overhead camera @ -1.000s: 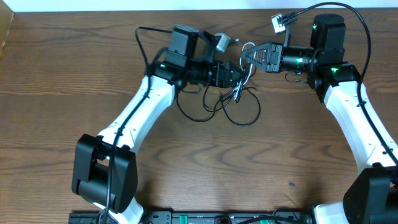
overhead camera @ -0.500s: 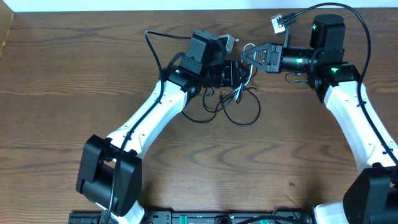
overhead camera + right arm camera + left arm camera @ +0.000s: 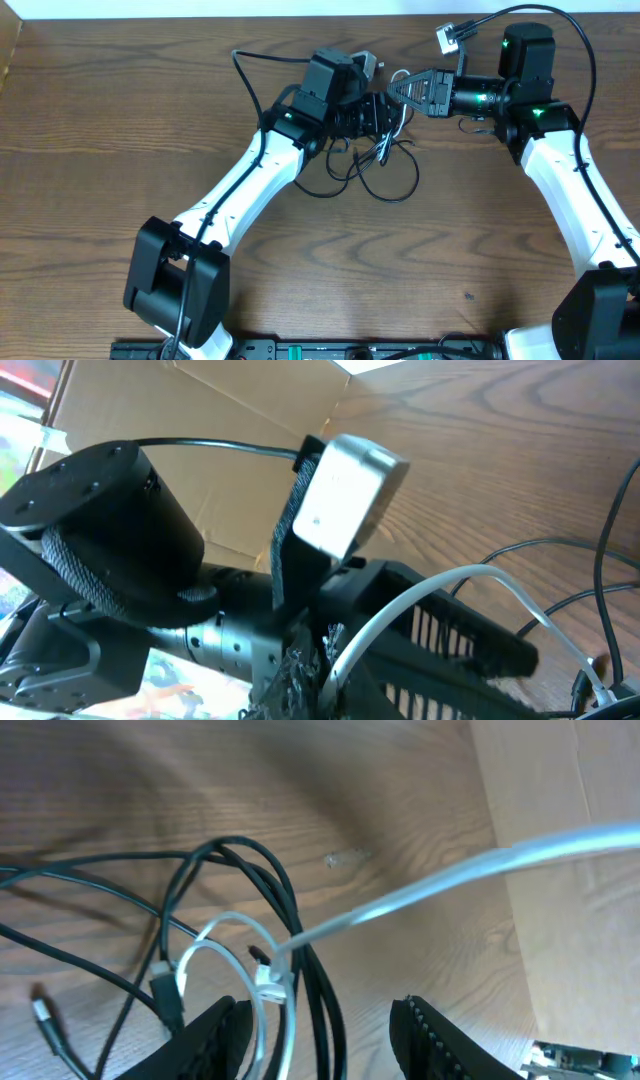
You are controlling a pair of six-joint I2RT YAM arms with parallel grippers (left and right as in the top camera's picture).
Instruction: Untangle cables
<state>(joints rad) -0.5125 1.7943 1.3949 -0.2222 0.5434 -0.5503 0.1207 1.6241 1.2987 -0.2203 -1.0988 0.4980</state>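
Nearest, the left claw (image 3: 320,1020) stands half-wide, its fingers cut off below, straddling the white cable (image 3: 420,890) and the black cables (image 3: 288,905) tangled over the tabletop (image 3: 90,790). Beyond, the right claw (image 3: 398,90) pinches the white cable, its fingertips hidden.

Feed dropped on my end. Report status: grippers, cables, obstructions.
Right gripper shut on white cable, line slack. Left gripper open, straddling the tangle. Black cables looped with white, not separated. Nothing else in the way.
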